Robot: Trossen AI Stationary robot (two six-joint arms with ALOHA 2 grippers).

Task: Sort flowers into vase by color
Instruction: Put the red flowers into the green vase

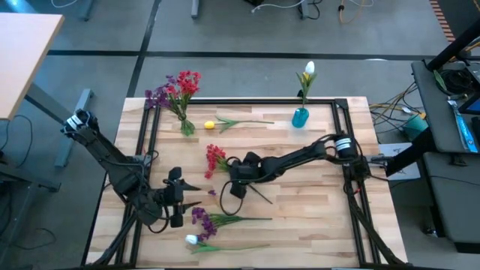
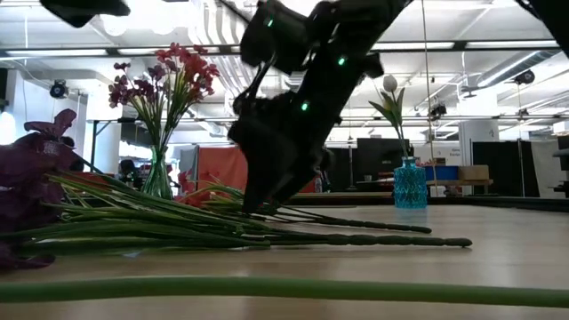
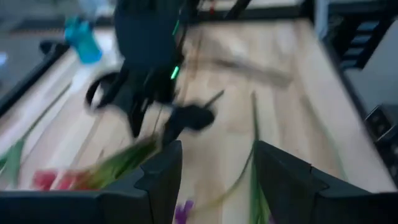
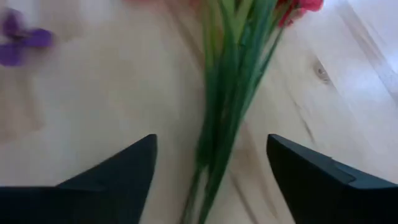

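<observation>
Desk: pale wood planks in a dark frame, carrying every item below.

Right gripper: lowered at mid-desk over the stem of the loose red flower. The right wrist view shows its fingers spread wide with the green stems between them and nothing gripped, seemingly poised to close on that stem.

Left gripper: raised at the near left, just beside the purple flower; fingers apart and empty, facing the right gripper, probably waiting.

Clear vase: far left, already holding red and purple clusters, so likely the red flower's destination.

Blue vase: far right, holding one white tulip.

Loose stems: a yellow tulip lies just beside the clear vase, and a white tulip lies at the near edge beside the purple flower. A small purple petal lies between the grippers. Crossed stems under the right gripper could get caught together.
</observation>
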